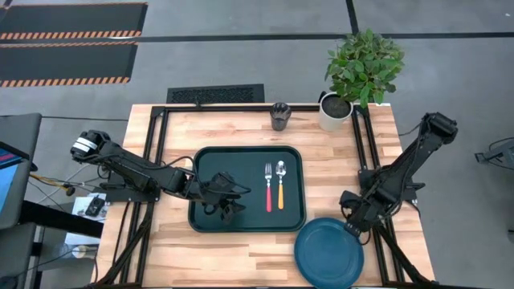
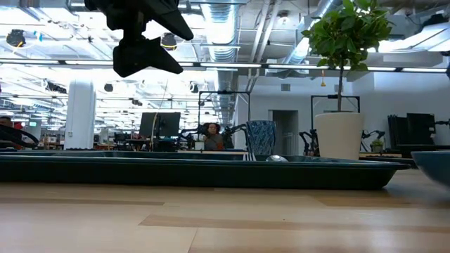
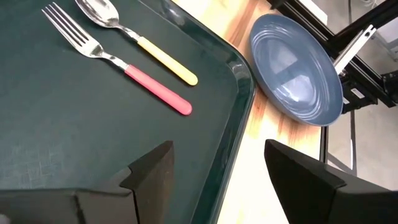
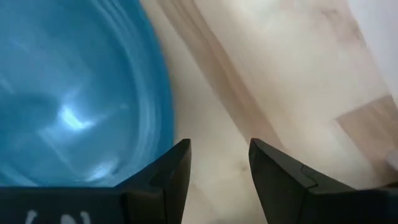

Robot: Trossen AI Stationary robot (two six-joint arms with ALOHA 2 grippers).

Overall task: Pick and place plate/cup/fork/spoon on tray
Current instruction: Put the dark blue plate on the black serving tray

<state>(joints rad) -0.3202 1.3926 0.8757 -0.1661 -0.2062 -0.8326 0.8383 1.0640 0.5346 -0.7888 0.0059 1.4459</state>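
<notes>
The dark green tray (image 1: 210, 164) lies mid-table. The red-handled fork (image 1: 268, 186) and the orange-handled spoon (image 1: 280, 185) lie side by side on its right half, and both show in the left wrist view (image 3: 155, 90) (image 3: 168, 59). The blue plate (image 1: 328, 251) rests flat on the table at the tray's near right corner. The dark cup (image 1: 279, 116) stands at the far edge. My left gripper (image 3: 217, 180) hovers open and empty over the tray's near middle (image 1: 227, 199). My right gripper (image 4: 219, 168) is open, low at the plate's far right rim (image 1: 353, 221). My right gripper comes at the plate from above, slanting. One finger (image 4: 165, 177) stands over the plate's rim (image 4: 158, 106), and bare table shows in the gap between the fingers. I cannot tell whether it touches the plate.
A white pot with a green plant (image 1: 336, 111) stands at the far right corner, beside the cup. Black frame rails run along the table's left and right sides (image 1: 157, 152) (image 1: 365, 144). Bare wood (image 1: 233, 257) lies between the tray and the near edge.
</notes>
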